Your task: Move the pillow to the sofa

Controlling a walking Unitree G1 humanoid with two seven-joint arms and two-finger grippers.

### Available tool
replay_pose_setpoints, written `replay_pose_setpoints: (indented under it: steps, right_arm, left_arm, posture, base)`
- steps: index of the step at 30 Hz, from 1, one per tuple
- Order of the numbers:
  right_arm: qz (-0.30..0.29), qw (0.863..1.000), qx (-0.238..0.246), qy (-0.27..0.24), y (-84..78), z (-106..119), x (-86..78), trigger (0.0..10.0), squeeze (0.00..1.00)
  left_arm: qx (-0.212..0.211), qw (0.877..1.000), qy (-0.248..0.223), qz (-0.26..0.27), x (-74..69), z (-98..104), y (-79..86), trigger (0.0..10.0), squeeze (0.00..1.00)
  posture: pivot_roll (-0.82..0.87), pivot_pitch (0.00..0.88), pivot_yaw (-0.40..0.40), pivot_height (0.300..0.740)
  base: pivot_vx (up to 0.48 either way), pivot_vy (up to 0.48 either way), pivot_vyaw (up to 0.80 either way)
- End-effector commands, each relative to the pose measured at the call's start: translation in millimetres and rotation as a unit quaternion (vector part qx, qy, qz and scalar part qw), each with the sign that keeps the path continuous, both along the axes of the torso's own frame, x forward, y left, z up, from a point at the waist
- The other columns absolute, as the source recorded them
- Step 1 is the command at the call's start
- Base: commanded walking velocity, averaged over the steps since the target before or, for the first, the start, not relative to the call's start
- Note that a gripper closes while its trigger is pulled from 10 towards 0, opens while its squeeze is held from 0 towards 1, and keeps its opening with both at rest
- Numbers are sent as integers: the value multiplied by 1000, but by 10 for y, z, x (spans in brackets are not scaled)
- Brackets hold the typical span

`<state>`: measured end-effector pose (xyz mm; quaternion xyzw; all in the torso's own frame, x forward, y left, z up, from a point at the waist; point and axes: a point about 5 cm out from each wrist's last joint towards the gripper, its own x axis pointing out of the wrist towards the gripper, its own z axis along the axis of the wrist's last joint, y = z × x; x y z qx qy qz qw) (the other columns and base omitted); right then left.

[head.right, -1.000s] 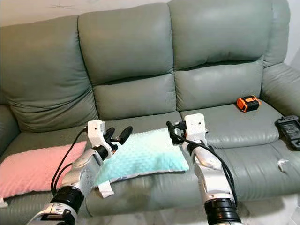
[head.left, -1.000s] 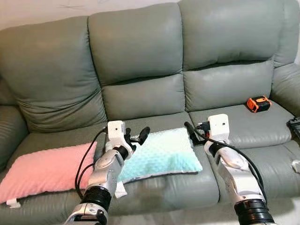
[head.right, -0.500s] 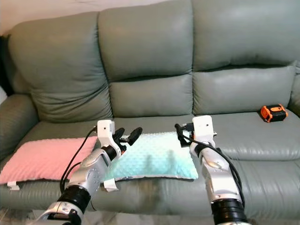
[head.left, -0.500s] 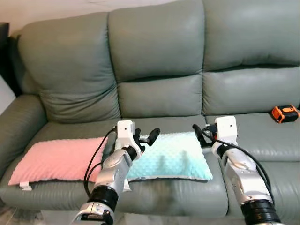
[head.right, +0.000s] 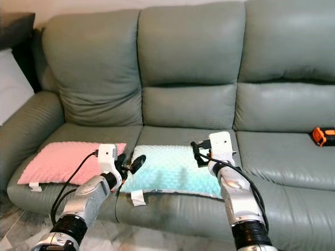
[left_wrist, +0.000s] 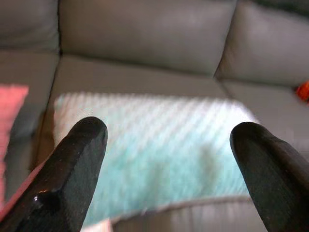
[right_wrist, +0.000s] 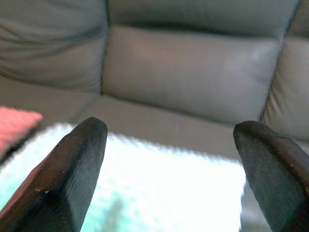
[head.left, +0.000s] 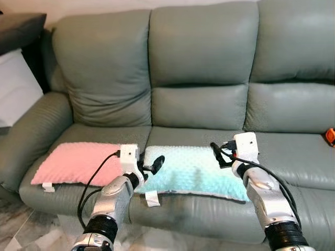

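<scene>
two pillows lie flat on the seat of the grey-green sofa [head.left: 199, 57]. the mint pillow [head.left: 191, 170] sits low in the centre of the head views, on the middle seat cushion, its long axis running left to right along the seat's front edge, one short end toward the pink pillow [head.left: 78, 162] at lower left, close beside it. a white tag [head.left: 151, 198] hangs from its front left corner. the left gripper [head.left: 149, 166] hovers at the mint pillow's left end, fingers spread wide and holding nothing. the right gripper [head.left: 219, 155] hovers over the pillow's right half, fingers likewise parted and empty. an orange object [head.right: 323, 136] rests on the seat at the right edge of the frame.
</scene>
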<state>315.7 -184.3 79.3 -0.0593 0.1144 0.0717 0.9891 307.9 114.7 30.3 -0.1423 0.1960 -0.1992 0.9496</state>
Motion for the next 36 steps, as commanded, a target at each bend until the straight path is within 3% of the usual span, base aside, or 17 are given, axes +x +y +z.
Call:
replay_pose_setpoints:
  steps: [1, 3, 9, 11, 15, 16, 21, 28, 29, 36]
  right_arm:
    - [-8, 1000, -2, 7, -49, 5, 36, 10000, 0]
    - [-11, 1000, -9, 24, -152, -48, 15, 10000, 0]
    - [-37, 997, -6, 68, -453, -142, -14, 10000, 0]
    - [-34, 997, 27, 67, -445, -94, 16, 10000, 0]
    - [0, 997, 41, 58, -333, -17, 64, 10000, 0]
    - [20, 998, 33, 43, -271, 53, 107, 10000, 0]
    - [28, 999, 12, 12, -281, 216, 194, 10000, 0]
    - [21, 999, 32, 36, -373, 158, 120, 10000, 0]
    - [23, 998, 49, 40, -349, 152, 112, 10000, 0]
    - [26, 996, 75, 42, -244, 165, 101, 10000, 0]
  left_arm:
    - [26, 999, 18, -4, -36, -79, 61, 10000, 0]
    - [49, 998, 22, -22, -51, -118, 87, 10000, 0]
    - [89, 994, 46, -42, 12, -141, 59, 10000, 0]
    - [126, 988, 60, -62, 33, -151, -13, 10000, 0]
    - [131, 986, 59, -87, 68, -112, -102, 10000, 0]
    - [159, 981, 57, -100, 85, -104, -119, 10000, 0]
    - [192, 974, 55, -102, 160, -47, -113, 10000, 0]
    - [236, 967, 47, -87, 274, 61, -124, 10000, 0]
    - [253, 963, 38, -80, 305, 93, -123, 10000, 0]
    - [269, 960, 14, -80, 370, 194, -271, 10000, 0]
  posture:
    - [-256, 178, 141, 740]
    - [-244, 265, 157, 740]
    - [-243, 391, 176, 740]
    - [-248, 421, 179, 740]
    - [-266, 460, 184, 740]
    - [-277, 490, 186, 740]
    - [-303, 524, 177, 740]
    - [-331, 545, 170, 740]
    - [-337, 548, 168, 740]
    - [-348, 557, 172, 740]
  base:
    - [0, 0, 0]
    - [0, 0, 0]
    - [0, 0, 0]
    - [0, 0, 0]
    - [0, 0, 0]
    - [0, 0, 0]
    - [0, 0, 0]
    - [0, 0, 0]
    - [0, 0, 0]
    - [0, 0, 0]
